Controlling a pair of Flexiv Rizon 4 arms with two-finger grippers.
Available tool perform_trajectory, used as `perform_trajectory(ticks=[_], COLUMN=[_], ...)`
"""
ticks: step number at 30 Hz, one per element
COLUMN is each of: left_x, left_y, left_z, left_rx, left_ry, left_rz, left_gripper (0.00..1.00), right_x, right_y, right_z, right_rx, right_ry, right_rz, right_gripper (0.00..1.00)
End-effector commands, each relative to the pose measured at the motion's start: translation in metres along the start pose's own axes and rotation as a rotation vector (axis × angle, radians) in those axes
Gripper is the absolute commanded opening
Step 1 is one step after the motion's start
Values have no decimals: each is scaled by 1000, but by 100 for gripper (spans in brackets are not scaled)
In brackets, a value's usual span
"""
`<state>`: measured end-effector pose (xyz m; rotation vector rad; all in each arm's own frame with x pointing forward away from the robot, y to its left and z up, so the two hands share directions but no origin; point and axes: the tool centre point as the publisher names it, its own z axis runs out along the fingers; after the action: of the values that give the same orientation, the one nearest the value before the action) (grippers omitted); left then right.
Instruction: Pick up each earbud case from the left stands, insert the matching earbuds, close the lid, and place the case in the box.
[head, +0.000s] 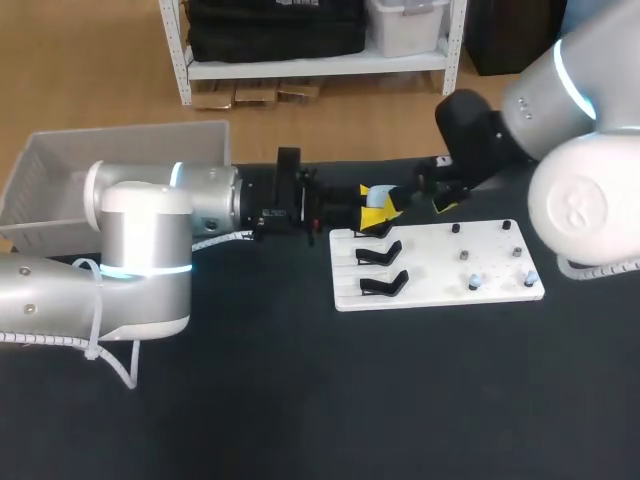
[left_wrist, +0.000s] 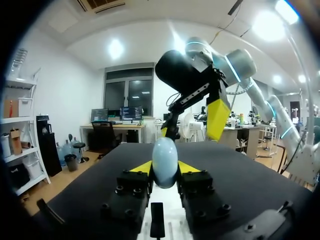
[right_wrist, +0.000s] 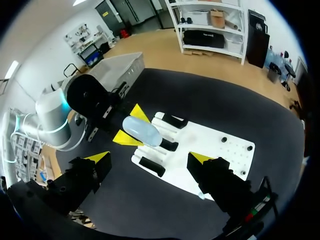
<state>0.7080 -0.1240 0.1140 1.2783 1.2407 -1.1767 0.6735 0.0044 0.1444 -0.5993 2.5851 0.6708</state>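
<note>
— Overhead, our left gripper (head: 377, 212) half hides the case (head: 381, 190). Gripped?
— Yes; our right wrist shows both tips pinching it above the stands (right_wrist: 151, 166), our right gripper (right_wrist: 150, 159) spread wide.

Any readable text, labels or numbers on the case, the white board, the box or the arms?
No text can be read in any view.
earbud case: plain pale blue, no print shows.
white stand board: no markings.
box: no label shows.
right arm: a round emblem, too blurred to read.
</note>
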Motion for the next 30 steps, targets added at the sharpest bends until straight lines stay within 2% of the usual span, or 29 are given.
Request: perform_trajectory(ticks=[1, 30], left_x=[1, 1], left_y=[2, 2], left_z=[1, 1], left_rx=[5, 5], left_ry=[0, 0], left_rz=[-1, -1], left_gripper=[0, 0], right_x=[-5, -9], right_y=[0, -16], right_z=[8, 19], right_rx=[4, 21], right_ry=[10, -15], right_rz=[9, 62], right_gripper=[100, 100])
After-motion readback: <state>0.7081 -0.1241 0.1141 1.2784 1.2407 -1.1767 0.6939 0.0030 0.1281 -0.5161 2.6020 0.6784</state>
